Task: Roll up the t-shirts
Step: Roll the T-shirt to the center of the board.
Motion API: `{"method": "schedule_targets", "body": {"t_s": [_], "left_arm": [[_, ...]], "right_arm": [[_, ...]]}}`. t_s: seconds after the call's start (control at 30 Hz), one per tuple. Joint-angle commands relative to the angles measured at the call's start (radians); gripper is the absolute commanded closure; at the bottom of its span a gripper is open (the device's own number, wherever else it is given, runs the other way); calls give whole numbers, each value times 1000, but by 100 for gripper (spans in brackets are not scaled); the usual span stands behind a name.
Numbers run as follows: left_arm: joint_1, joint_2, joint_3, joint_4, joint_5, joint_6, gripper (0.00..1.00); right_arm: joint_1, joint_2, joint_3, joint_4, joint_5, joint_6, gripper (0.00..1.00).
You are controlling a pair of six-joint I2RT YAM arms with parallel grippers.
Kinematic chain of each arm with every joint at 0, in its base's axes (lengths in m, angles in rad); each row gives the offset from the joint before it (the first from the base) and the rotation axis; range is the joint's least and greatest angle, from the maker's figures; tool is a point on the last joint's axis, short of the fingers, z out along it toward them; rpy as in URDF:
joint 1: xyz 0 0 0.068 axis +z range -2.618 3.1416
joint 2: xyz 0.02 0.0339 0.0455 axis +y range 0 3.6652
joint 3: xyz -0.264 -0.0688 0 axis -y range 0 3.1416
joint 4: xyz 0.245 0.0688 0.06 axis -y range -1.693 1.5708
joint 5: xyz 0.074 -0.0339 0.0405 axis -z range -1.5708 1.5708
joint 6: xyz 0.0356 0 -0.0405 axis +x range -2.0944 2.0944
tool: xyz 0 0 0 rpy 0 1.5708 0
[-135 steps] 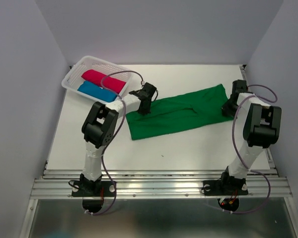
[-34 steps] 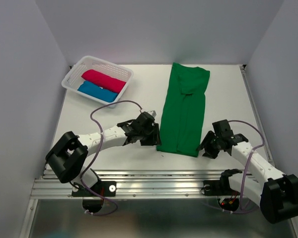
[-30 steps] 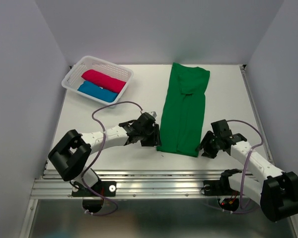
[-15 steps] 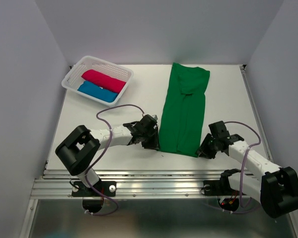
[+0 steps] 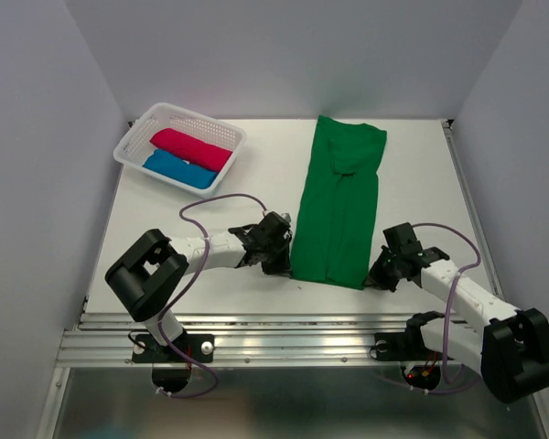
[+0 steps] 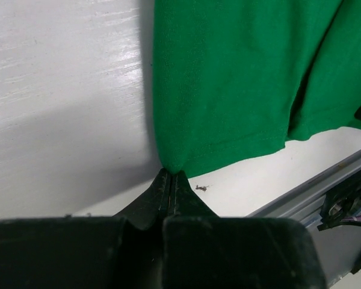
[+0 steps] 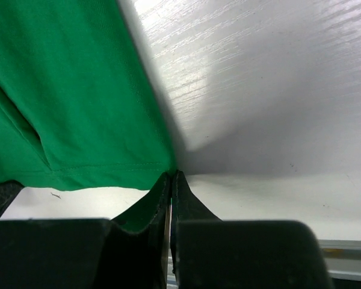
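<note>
The deep green t-shirt (image 5: 339, 206) lies folded into a long strip running from the back of the table toward the front. My left gripper (image 5: 286, 265) is shut on its near left corner (image 6: 171, 162), and my right gripper (image 5: 370, 277) is shut on its near right corner (image 7: 168, 165). Both pairs of jaws are pressed together with green cloth pinched at the tips. The crimson-pink t-shirt (image 5: 190, 149) and the bright blue t-shirt (image 5: 177, 169) lie rolled side by side in the white basket (image 5: 146, 123).
The basket stands at the back left of the white table (image 5: 210, 219). A metal rail (image 5: 293, 343) runs along the table's near edge, just in front of both grippers. Grey walls close in the left, right and back sides.
Both grippers slid in toward the shirt's near corners and closed on them. Earlier, the shirt lay crosswise; it now lies lengthwise.
</note>
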Motion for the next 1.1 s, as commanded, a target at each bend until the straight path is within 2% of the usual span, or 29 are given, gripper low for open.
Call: {"method": "schedule_targets", "body": {"t_s": [0.0,0.33,0.73,1.07], "left_arm": [[-3,-22,38,-3,2,-1,100],[6,-16,219,-135,-69,12,100],[80,129,526,-243,-90,93,100],[124,271,699,-296,-58,154,100]], "right_arm": [[10,-43,56,-44,70,11,99],[10,-22,205,-127,204,-7,99],[10,191,461,-122,354,-85,99],[10,316,547,-99,376,-104,99]]}}
